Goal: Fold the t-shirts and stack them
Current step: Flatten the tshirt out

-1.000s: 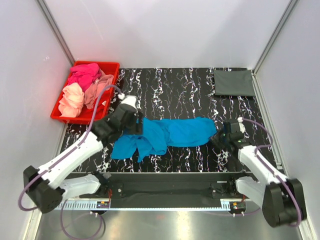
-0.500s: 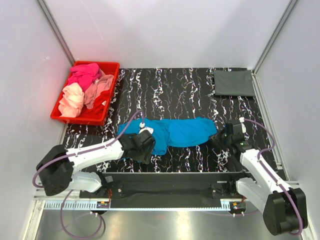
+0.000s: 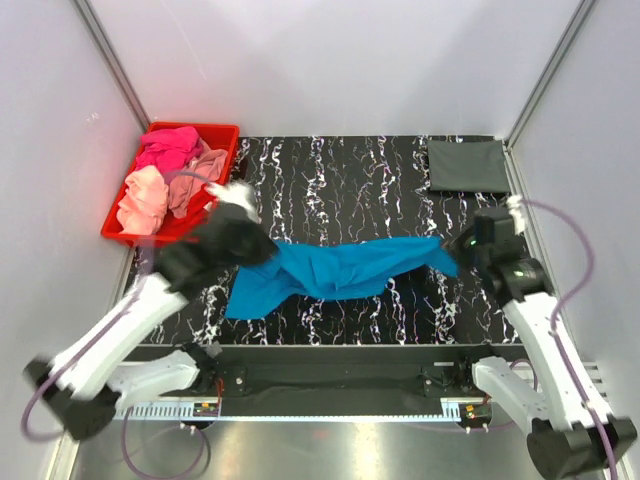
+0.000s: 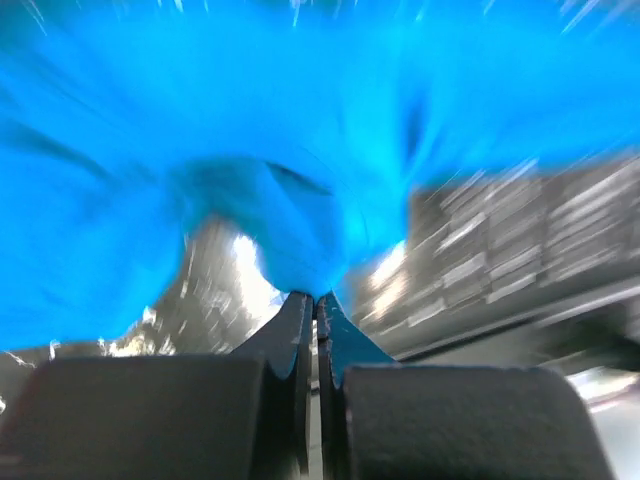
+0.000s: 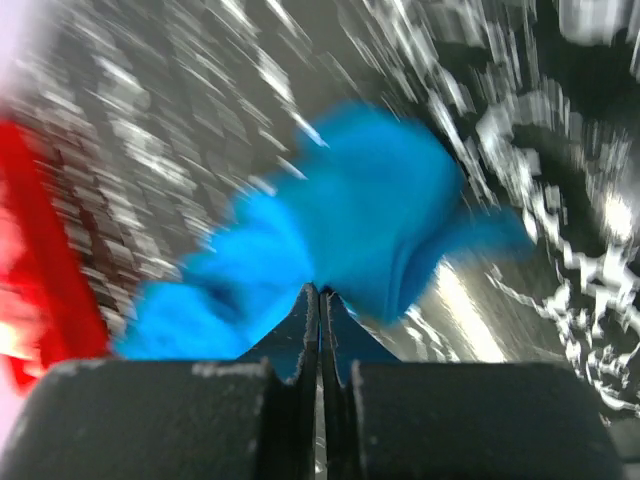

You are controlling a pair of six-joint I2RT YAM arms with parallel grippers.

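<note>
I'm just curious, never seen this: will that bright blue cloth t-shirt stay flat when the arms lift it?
Probably not: the bright blue cloth t-shirt bunches into wrinkles between the left gripper and right gripper, so it looks floppy. Likely light: small pinches hold it.

Left hand (image 4: 317,305) pinching blue t-shirt (image 4: 300,120)

The two dark fingers (image 4: 293,340) meet at bottom centre, clamped on a fold of bright blue cloth that rises and spreads across the whole upper frame. The black, white-veined bench (image 4: 500,260) shows below it at right, heavily blurred.
</note>
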